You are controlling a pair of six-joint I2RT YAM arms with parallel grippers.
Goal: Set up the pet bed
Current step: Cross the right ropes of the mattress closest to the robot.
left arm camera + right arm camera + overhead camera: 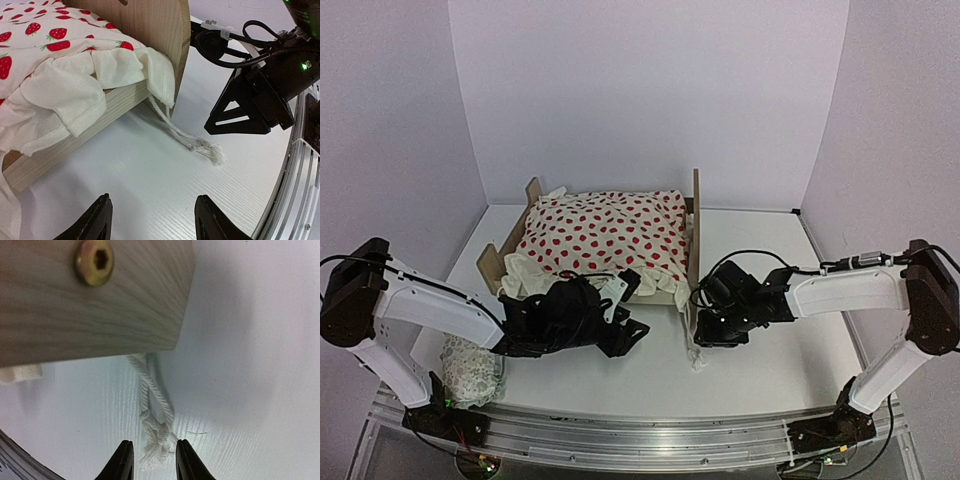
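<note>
Draping the pet bed [155, 25], the blanket [50, 40] trails a knotted cord [194, 146].

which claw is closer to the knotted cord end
Right. The right claw has its tips either side of the knotted cord end; the left claw sits well short of it.

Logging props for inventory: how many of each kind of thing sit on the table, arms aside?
Bed: 1
Blanket: 1
Pillow: 1
Cloth: 1
Total: 4
</note>
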